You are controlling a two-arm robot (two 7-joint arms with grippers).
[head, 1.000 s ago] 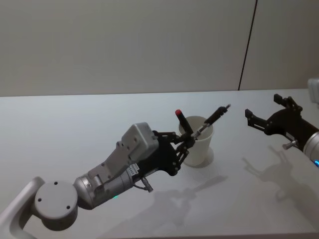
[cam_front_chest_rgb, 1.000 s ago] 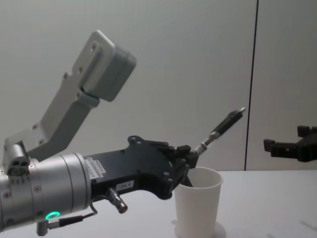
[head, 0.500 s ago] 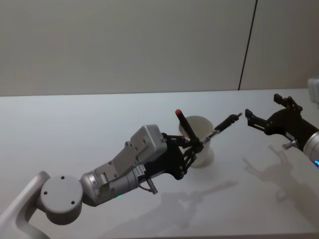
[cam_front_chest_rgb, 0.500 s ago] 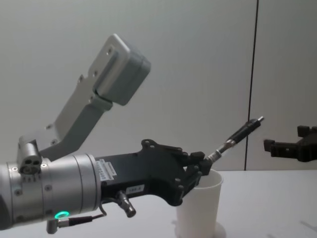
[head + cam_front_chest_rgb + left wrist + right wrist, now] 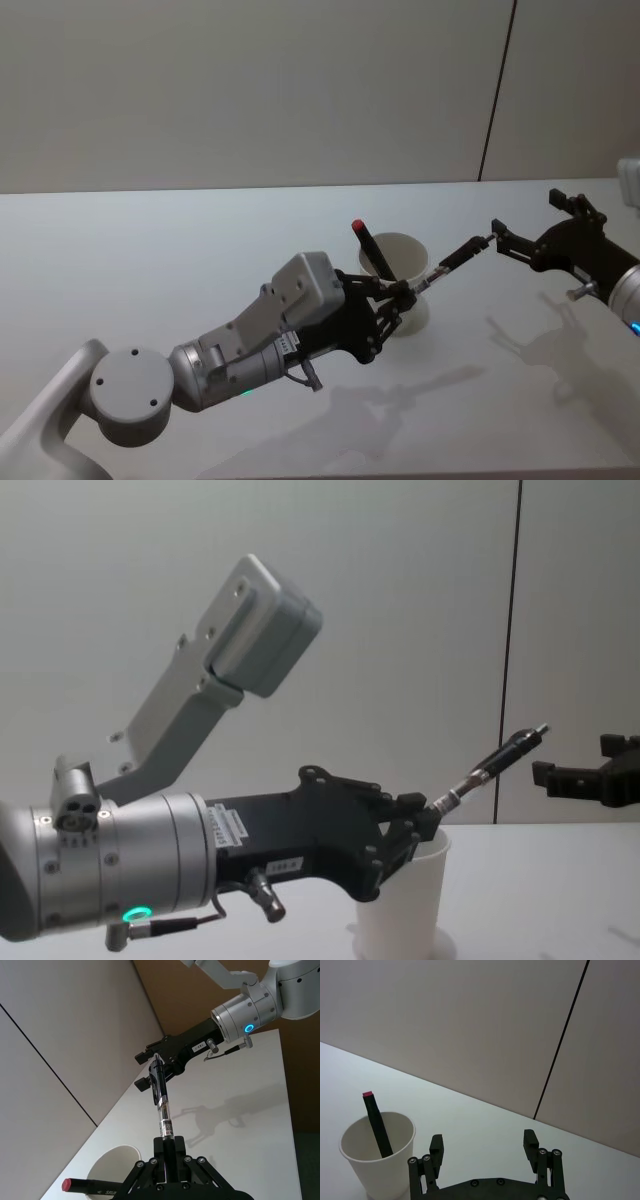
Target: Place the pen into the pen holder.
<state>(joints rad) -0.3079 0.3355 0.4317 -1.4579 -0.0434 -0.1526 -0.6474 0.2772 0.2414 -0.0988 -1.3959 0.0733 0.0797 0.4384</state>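
Observation:
My left gripper (image 5: 403,293) is shut on the lower end of a slim black pen (image 5: 462,254) at the near side of the pen holder (image 5: 410,262), a white paper cup. The pen slants up and right over the rim, and its tip lies close to my right gripper (image 5: 523,214), which hangs open to the cup's right. A black marker with a red cap (image 5: 369,247) leans inside the cup. In the left wrist view the pen (image 5: 161,1095) rises from my left gripper (image 5: 167,1149) toward the right gripper (image 5: 141,1071). From the chest, the pen (image 5: 495,763) stands above the cup (image 5: 405,905).
The white table (image 5: 150,260) spreads wide around the cup, with a pale wall behind it. A dark vertical seam (image 5: 497,90) runs down the wall at the right. Arm shadows fall on the table's near right part.
My left arm has pushed forward and to the right, and the pen has tilted lower. Its tip now sits near the right gripper, which has stayed in place.

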